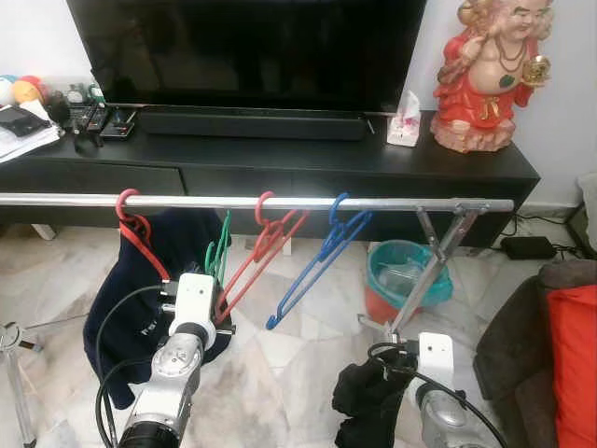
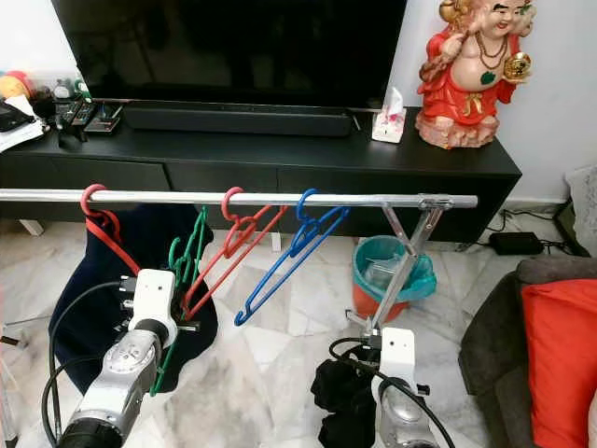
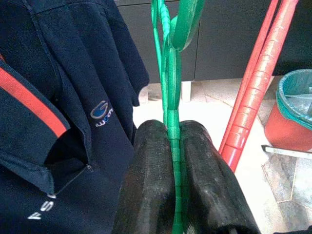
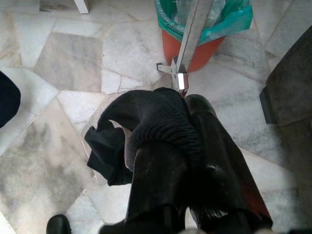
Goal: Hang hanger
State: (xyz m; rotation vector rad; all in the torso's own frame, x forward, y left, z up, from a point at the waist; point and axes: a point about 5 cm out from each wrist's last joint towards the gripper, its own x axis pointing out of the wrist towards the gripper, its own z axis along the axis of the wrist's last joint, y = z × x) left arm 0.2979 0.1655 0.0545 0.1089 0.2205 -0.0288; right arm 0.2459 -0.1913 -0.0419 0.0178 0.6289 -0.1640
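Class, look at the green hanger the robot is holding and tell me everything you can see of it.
The green hanger is thin, glossy and plastic-looking. The left pincer is shut on one slim bar of it, pinched between both black fingers. It hangs tilted just below the silver rail, not yet hooked over it, between the navy shirt and a red hanger.

I see my left gripper [image 3: 176, 161] with both black fingers [image 3: 148, 180] pressed together on the thin green hanger [image 3: 171, 92], which runs up between them to its curved hook. Beside it hangs a navy polo shirt [image 3: 73, 97] with a white logo on a red hanger. Two red hanger bars [image 3: 256, 83] slant past, with a teal-lined red bin [image 3: 292, 117] on the marble floor [image 3: 253, 175].
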